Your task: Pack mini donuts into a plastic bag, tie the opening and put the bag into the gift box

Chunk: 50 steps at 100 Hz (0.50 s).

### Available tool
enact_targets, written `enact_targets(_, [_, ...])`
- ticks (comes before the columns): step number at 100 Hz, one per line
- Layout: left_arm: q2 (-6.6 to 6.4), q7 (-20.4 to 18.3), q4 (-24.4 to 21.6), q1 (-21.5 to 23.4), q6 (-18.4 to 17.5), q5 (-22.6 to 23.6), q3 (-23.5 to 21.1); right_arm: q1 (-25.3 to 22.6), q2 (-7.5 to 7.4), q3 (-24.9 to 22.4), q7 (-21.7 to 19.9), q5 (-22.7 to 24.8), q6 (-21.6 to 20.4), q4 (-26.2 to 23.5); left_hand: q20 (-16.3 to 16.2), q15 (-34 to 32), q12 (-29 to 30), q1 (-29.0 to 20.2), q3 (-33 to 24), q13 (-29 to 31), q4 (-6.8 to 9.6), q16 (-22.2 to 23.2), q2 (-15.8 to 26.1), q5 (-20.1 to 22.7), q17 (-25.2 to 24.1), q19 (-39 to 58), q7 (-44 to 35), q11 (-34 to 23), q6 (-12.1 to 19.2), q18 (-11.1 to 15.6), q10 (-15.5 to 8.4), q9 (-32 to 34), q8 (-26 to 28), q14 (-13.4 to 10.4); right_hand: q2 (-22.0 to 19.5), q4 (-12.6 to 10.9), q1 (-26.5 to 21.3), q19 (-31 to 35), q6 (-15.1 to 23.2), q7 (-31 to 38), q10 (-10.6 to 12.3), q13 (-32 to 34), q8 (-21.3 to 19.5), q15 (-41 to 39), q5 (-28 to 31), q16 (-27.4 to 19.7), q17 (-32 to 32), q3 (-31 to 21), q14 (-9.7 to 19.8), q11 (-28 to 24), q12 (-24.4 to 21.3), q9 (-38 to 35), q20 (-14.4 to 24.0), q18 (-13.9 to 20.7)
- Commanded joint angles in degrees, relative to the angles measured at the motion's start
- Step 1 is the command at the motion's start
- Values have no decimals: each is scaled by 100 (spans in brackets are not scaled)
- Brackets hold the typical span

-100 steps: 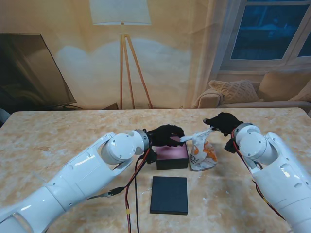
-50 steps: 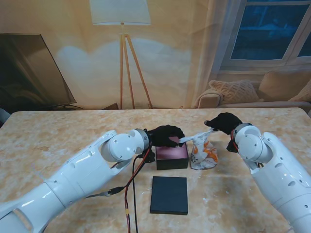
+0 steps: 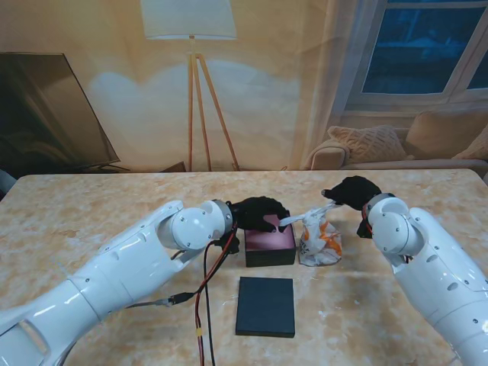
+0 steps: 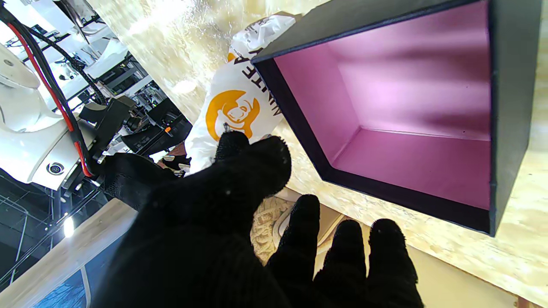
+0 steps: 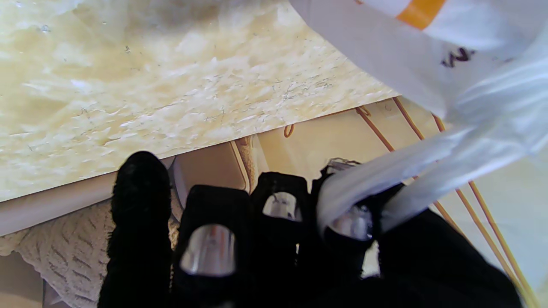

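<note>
Nearest on the table (image 3: 91, 221) lies the dark lid (image 3: 265, 306), flat and apart from the open box (image 3: 269, 246) just beyond it — pink inside, nothing in it. Right of the box, just clear of its side, sits the white bag (image 3: 319, 242) with orange print, its two handles pulled taut to either side. Farther back the left hand (image 3: 259, 213) hangs over the box's far edge pinching one handle, and the right hand (image 3: 351, 192) is clamped on the other.

Marble table (image 3: 91, 221): open box (image 3: 269, 245), lid (image 3: 265, 306), bag (image 3: 319, 242).
</note>
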State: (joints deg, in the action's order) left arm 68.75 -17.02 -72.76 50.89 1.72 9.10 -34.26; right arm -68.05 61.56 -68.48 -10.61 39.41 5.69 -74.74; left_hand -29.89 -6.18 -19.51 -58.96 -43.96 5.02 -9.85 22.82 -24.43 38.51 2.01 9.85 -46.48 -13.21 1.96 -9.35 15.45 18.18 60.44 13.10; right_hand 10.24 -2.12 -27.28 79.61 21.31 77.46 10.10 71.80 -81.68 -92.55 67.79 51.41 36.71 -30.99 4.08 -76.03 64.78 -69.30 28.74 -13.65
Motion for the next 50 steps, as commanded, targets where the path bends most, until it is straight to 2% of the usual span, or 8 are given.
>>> enact_targets(1, [-50,-88,56,-7,46,-36,-15,-69,1,-125,20,-230,10,11,76,-69,-5,-12,119,82,-91,-22,23,249,-28,115,-467,50,-506,-29,-55,97,-223,21,-300,222,-294,85,-528,391,-7,-32,-72,-115,-64,-102,-174,259,1,173,-62,118,-85,-82])
enact_targets(17, [-31,-24,-5,31,68,-95,-70,-249,36,-352,85,-523,-126,-172,90,-108,6,273,569,131,-5,9,119,-298,-71,393,845,75,-880,-72,19,85,-1723,112,-383,397,-737,-204,-876,-1627,-708,-879,909,994,-1315,-237,-593,1009,-126,1392,-595,1000,10,-139])
enact_targets(23, [-33,-12,-41,65,94,-128,-116,-332,19,-474,-34,-659,-248,-268,114,-115,12,524,569,148,80,11,211,-172,-120,553,1666,87,-1224,-93,53,97,-2405,141,-99,596,-928,-436,-962,-2298,-938,-1226,1575,1537,-1899,-328,-788,1011,-186,1896,-838,1356,13,-159])
enact_targets(27, [-27,12,-55,89,107,-151,-146,-400,9,-562,-165,-821,-286,-363,159,-125,16,792,478,160,210,16,355,-55,-159,689,2271,95,-1424,-101,75,106,-2704,163,59,688,-1025,-527,-1028,-2653,-994,-1369,1990,1771,-2328,-369,-866,970,-253,2075,-936,1497,31,-196])
enact_targets(29, [-23,28,-58,98,108,-158,-157,-432,1,-600,-231,-877,-299,-409,179,-126,17,880,447,161,258,16,403,-32,-173,736,2448,96,-1482,-100,80,109,-2770,172,94,719,-1058,-574,-1062,-2796,-986,-1430,2356,1901,-2567,-389,-897,972,-279,2153,-999,1561,59,-213])
enact_targets(34, [-16,61,-58,111,102,-162,-171,-493,-23,-668,-353,-918,-378,-486,240,-138,19,1152,342,170,498,22,536,13,-221,901,2993,102,-1657,-107,106,110,-3121,198,99,743,-1063,-661,-1012,-3080,-1022,-1551,2876,2172,-2905,-461,-966,1000,-352,2362,-1137,1664,87,-234])
enact_targets(41, [-4,98,-46,111,83,-154,-171,-567,-49,-732,-432,-884,-487,-579,269,-147,17,1288,387,176,493,27,466,-40,-261,1026,3310,104,-1788,-112,121,117,-3375,214,76,742,-1061,-755,-1022,-3350,-1122,-1751,3311,2545,-3299,-566,-1060,1047,-409,2700,-1332,1851,104,-276])
enact_targets(50, [4,110,-40,108,59,-174,-174,-682,-63,-828,-486,-915,-590,-722,293,-157,16,1396,465,179,463,30,441,-15,-305,1155,3457,103,-1828,-92,114,120,-3470,215,6,736,-1042,-784,-1028,-3434,-1209,-1831,3481,2774,-3431,-631,-1099,1094,-446,2937,-1475,1943,132,-322])
